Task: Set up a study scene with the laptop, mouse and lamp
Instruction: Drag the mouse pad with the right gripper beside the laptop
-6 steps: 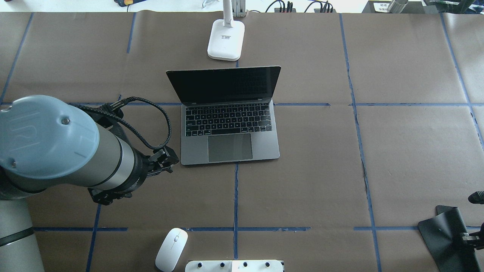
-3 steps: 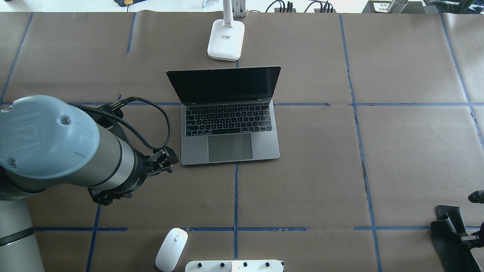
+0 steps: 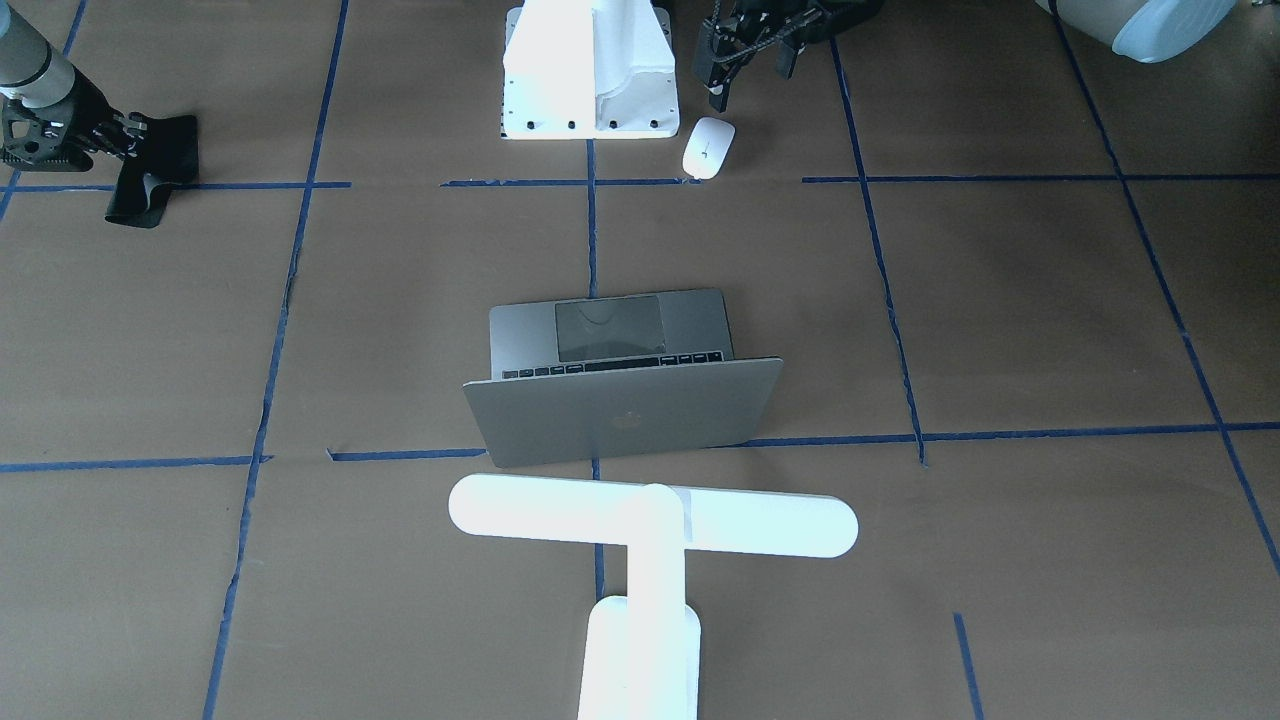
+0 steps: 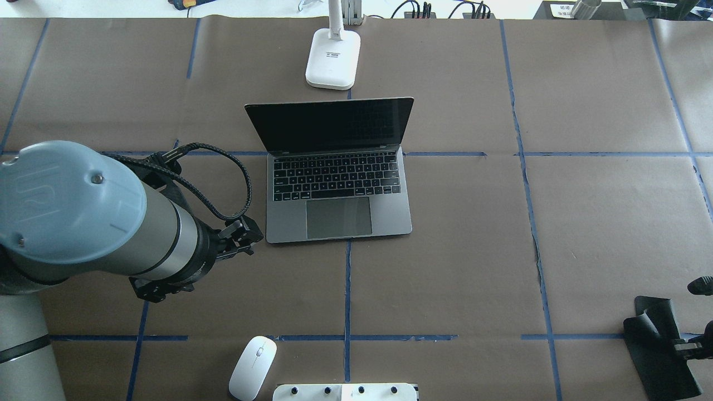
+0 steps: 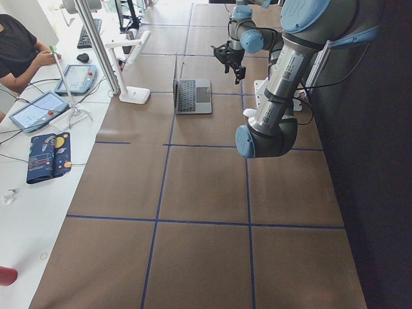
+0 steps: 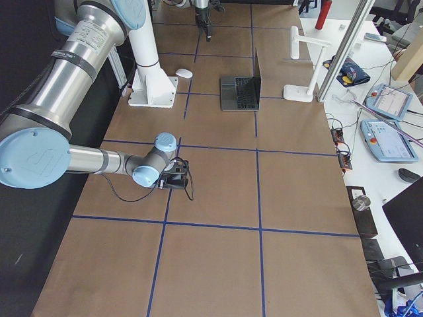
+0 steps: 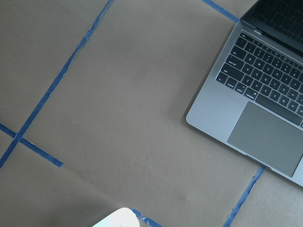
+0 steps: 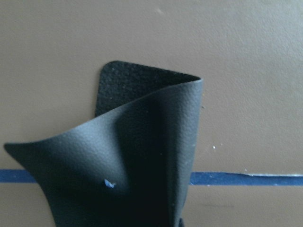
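Note:
The laptop (image 4: 340,217) stands open at the table's middle, screen dark, its lid (image 3: 620,410) toward the lamp. The white lamp (image 3: 650,515) stands just beyond it, base (image 4: 332,55) on the paper. Near the robot's mount lies the white mouse (image 4: 253,359), whose tip shows at the bottom of the left wrist view (image 7: 118,220). My left gripper (image 4: 249,236) hovers open and holds nothing beside the laptop's near left corner. My right gripper (image 4: 682,350) is shut on a black floppy mat (image 4: 657,345), which is folded and curled up (image 8: 142,156).
The white bolted mount (image 4: 345,392) sits at the near edge beside the mouse. Blue tape lines (image 4: 347,289) cross the brown paper. Beyond the far edge are cables, tablets (image 6: 386,102), a metal pole (image 5: 96,45) and a seated person (image 5: 19,45).
The black mat has curled and folded narrower in my right gripper, which has drawn slightly away from the right edge. My left arm, laptop, mouse and lamp have not moved.

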`<state>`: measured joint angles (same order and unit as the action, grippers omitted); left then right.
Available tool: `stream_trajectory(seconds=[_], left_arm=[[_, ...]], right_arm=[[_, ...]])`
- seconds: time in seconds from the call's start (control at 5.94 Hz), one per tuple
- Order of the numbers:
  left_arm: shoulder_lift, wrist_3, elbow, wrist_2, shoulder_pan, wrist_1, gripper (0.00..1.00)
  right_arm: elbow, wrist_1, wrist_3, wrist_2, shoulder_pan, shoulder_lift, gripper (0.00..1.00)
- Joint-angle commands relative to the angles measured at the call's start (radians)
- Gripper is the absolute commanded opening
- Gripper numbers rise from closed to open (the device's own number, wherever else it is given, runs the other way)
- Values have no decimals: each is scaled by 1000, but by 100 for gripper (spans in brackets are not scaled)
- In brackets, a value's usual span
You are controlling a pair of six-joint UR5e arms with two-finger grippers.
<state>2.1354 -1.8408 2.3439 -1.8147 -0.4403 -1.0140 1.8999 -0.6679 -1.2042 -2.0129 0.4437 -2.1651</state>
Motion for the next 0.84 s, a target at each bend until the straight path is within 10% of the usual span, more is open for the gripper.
stream_trajectory(seconds=[0.0,0.67], left_arm=[[0,0,0,0,0,0,100],[-2,3,9,2,-6,0,100]], right_arm=[[39,16,3,26,54,58,1],[32,-19,2,16,108,400,0]])
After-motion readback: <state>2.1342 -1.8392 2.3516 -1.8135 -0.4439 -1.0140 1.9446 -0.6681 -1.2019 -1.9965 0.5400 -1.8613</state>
